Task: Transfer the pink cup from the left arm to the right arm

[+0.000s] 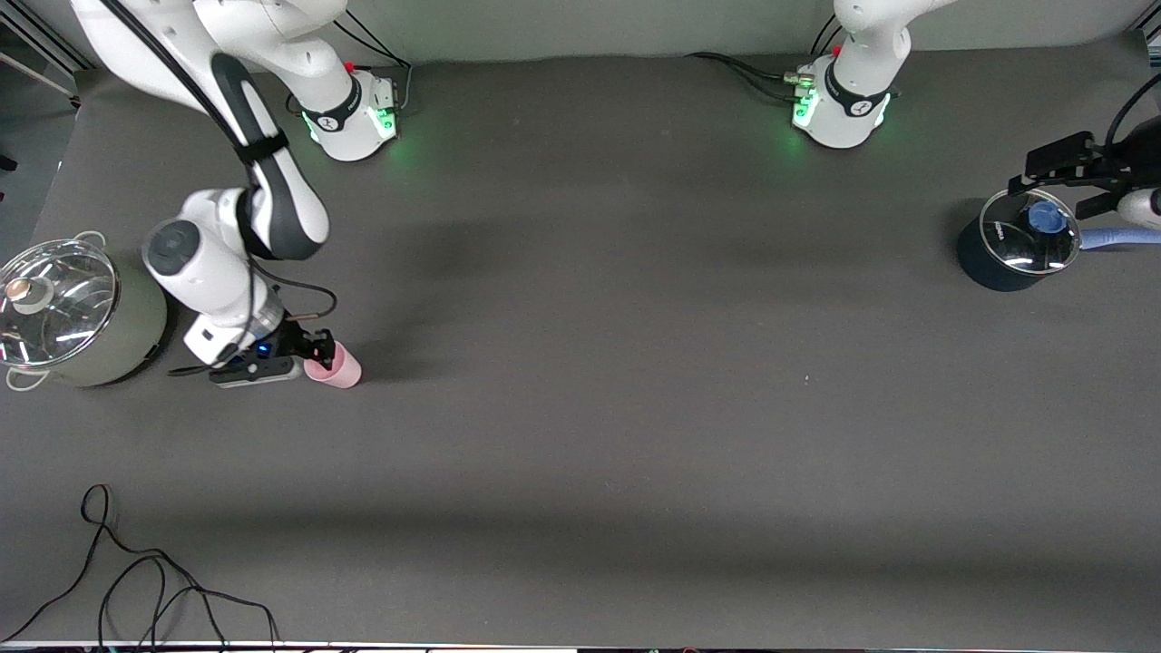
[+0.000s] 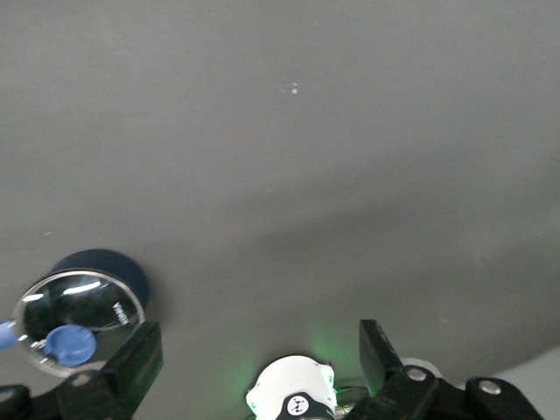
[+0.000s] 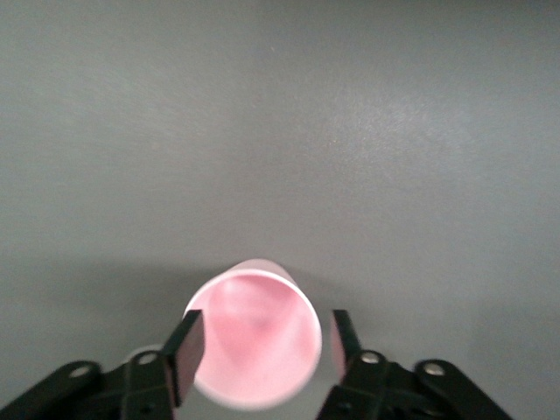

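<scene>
The pink cup (image 1: 337, 366) rests on the table toward the right arm's end, beside a grey-green pot. In the right wrist view I look into its opening (image 3: 254, 337). My right gripper (image 1: 313, 350) is a little above the table with its fingers open on either side of the cup (image 3: 262, 350). One finger (image 3: 184, 354) is against the rim and the other (image 3: 344, 343) stands a little apart from it. My left gripper (image 1: 1045, 172) waits open and empty (image 2: 258, 363) up over the dark blue pot at the left arm's end.
A grey-green pot with a glass lid (image 1: 63, 308) stands close beside the right arm's wrist. A dark blue glass-lidded pot (image 1: 1016, 240) with a pale blue handle stands at the left arm's end and shows in the left wrist view (image 2: 83, 306). A black cable (image 1: 136, 580) lies near the front edge.
</scene>
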Tool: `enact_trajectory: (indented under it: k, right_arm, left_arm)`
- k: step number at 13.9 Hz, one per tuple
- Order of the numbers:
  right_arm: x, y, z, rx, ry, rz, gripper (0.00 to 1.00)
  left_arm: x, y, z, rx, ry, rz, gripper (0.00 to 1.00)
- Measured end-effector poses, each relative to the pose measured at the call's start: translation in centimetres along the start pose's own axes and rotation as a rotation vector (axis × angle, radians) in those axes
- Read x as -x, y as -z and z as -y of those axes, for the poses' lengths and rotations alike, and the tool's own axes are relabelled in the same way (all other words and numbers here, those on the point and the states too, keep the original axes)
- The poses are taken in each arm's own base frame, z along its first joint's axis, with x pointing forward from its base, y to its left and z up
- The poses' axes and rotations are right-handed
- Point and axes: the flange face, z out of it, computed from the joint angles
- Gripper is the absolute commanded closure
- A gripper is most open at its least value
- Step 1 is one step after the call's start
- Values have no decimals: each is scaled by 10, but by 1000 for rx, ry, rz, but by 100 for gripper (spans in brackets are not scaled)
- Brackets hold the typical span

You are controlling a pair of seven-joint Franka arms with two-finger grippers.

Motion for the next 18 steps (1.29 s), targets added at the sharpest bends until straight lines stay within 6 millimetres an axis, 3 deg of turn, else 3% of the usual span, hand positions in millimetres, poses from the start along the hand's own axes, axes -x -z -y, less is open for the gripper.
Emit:
enact_trajectory:
  k: [3, 6, 7, 9, 12, 18]
  right_arm:
    - [-7, 105, -6, -75, -11, -1, 0]
    - [-21, 219, -14, -119, -49, 59, 0]
    - [-25, 249, -14, -122, -68, 72, 0]
    - [-29, 290, -12, -122, -84, 81, 0]
    - [-30, 306, -23, -114, -106, 104, 0]
    - [-33, 297, -27, -101, -116, 137, 0]
  left_arm:
    - [-15, 2, -29, -74, 21, -20, 0]
    - [-34, -2, -21, -68, 31, -31, 0]
    - [-44, -4, -16, -69, 41, -31, 0]
    - [-62, -7, -11, -77, 55, -31, 0]
    - [-74, -3, -12, -84, 76, -43, 0]
    - [-61, 18, -27, -95, 101, -66, 0]
